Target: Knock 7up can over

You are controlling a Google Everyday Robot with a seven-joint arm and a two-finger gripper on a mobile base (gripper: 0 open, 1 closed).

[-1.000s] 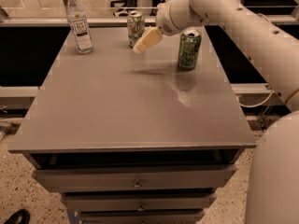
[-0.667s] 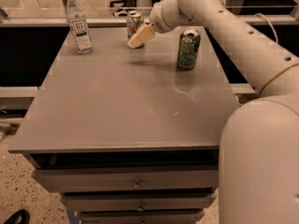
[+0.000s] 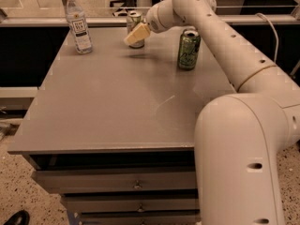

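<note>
The 7up can (image 3: 134, 18) stands upright near the back edge of the grey table (image 3: 108, 102), its pale body with green markings partly hidden. My gripper (image 3: 132, 35) reaches in from the right on the long white arm (image 3: 220, 41). Its cream tip lies right in front of the can's lower half, overlapping it in this view. I cannot tell whether it touches the can.
A darker green can (image 3: 188, 49) stands upright to the right, under the arm. A clear plastic bottle with a white cap (image 3: 77, 22) stands at the back left. The arm's large base (image 3: 243, 158) fills the front right. Drawers (image 3: 136, 184) sit under the table top.
The gripper has moved left and toward the back, from between the two cans to right in front of the 7up can. Both cans and the bottle stand as before.
</note>
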